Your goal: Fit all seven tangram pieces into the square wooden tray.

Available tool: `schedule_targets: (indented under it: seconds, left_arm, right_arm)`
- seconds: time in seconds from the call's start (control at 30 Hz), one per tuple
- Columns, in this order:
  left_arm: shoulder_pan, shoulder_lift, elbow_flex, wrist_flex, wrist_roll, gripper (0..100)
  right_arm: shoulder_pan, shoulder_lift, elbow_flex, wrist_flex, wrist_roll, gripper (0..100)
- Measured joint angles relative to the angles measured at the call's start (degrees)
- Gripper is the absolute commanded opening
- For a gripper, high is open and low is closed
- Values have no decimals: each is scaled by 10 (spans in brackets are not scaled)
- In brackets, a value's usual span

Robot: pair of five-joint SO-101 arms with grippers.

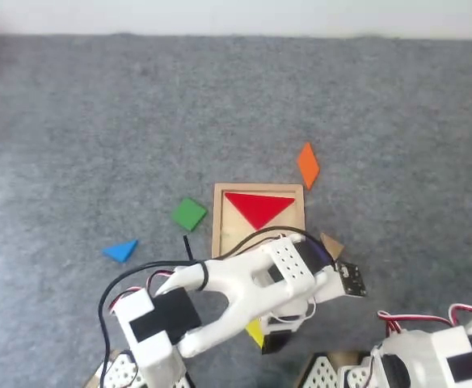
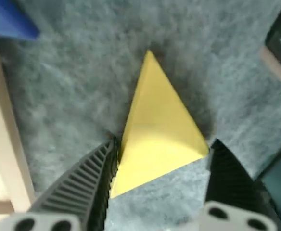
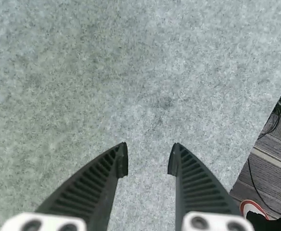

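The left jaws grip the yellow triangle (image 2: 157,130), which is held just above the grey tabletop (image 1: 381,105) between the wooden tray (image 1: 218,218) and the near edge. The tray sits near the tabletop's middle and holds a red triangle (image 1: 259,208) against its far side. Around it lie an orange parallelogram (image 1: 308,165), a green square (image 1: 189,214), a blue triangle (image 1: 121,251) and a tan triangle (image 1: 330,245). The right jaws, slightly parted, hang over bare tabletop at the near right corner.
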Motion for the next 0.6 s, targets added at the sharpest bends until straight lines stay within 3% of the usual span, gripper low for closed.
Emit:
schedule_targets:
  seconds: [0.6]
  left_arm:
    - [-162, -3, 0, 22, -19, 192]
  right_arm:
    - [0, 0, 0, 0, 0, 154]
